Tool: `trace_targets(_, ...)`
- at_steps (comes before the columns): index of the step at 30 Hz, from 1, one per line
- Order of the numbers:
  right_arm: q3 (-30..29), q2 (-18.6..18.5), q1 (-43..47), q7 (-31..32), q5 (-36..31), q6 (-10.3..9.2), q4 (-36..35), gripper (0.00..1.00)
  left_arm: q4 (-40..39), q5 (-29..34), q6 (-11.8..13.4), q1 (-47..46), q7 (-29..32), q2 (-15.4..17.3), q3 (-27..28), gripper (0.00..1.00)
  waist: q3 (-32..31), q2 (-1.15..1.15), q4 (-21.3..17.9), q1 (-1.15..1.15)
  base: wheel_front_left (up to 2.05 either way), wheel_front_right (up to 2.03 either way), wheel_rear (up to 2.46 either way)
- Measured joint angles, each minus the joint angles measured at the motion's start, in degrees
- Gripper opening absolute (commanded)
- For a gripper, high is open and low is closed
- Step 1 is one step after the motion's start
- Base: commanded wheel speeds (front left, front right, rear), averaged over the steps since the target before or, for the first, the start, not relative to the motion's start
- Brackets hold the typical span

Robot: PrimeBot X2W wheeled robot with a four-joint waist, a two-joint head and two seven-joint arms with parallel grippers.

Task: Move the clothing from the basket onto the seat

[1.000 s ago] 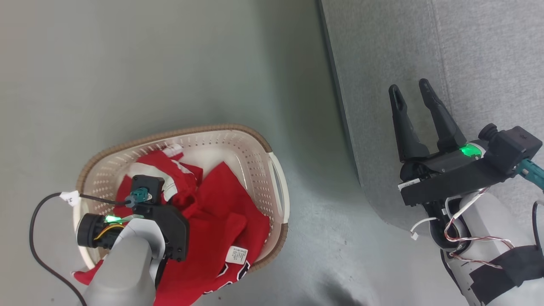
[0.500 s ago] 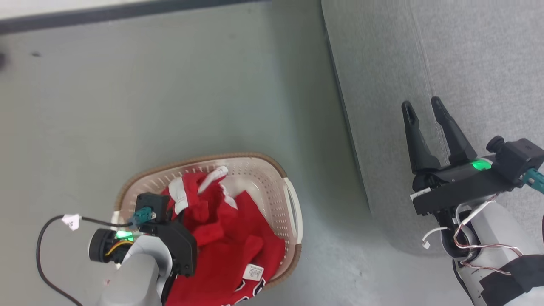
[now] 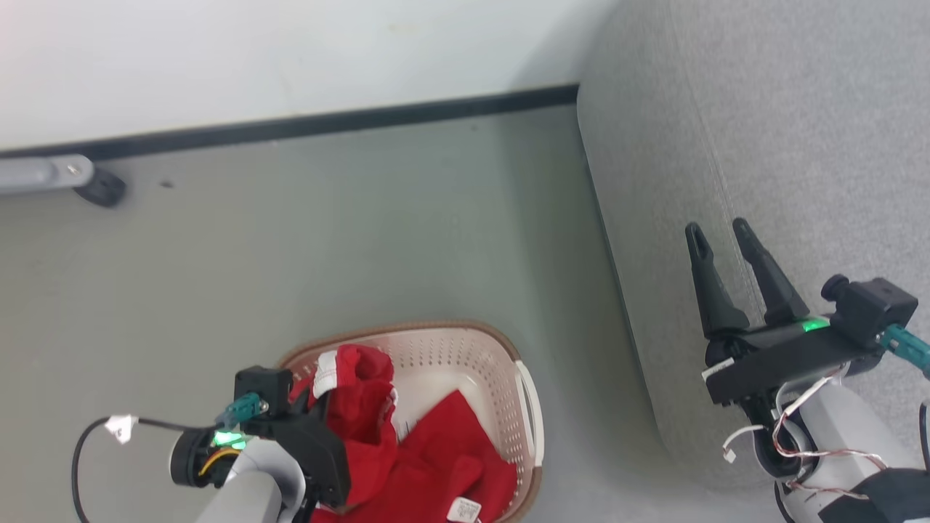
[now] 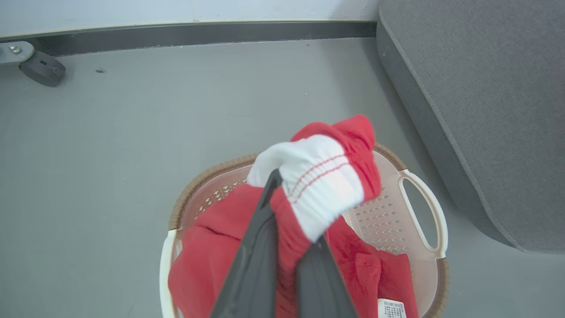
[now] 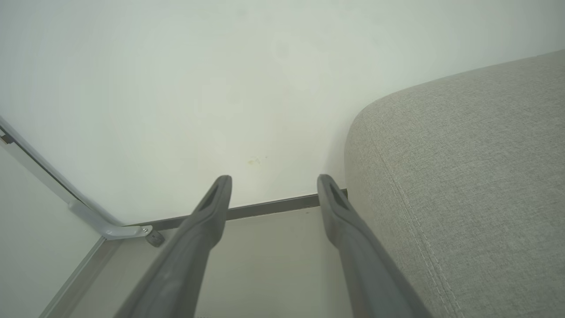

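Folds of soft red white-cuffed clothing (image 4: pixel 324 176) bury my left gripper (image 4: pixel 289 221), clenched on them. At three o'clock my right gripper (image 3: pixel 721 234) gapes empty.

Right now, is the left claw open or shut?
Shut on the clothing: the left claw pinches the red fabric beside a white cuff between its dark fingers, above the basket.

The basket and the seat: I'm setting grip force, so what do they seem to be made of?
The basket looks like smooth cream moulded plastic, going by its punched holes and handle; its brown rim seems woven-textured. The seat looks like matte grey woven upholstery fabric, with visible weave and a stitched seam.
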Motion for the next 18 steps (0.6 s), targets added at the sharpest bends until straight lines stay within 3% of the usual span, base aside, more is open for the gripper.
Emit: trace_targets(18, -0.11, -0.98, 7.66, 0.01, 1.33, 0.00, 0.54, 1.00, -11.10, -4.45, -0.08, 4.92, -0.71, -0.02, -3.93, 0.00, -12.06, 0.00, 4.14, 0.01, 0.00, 0.00, 0.00)
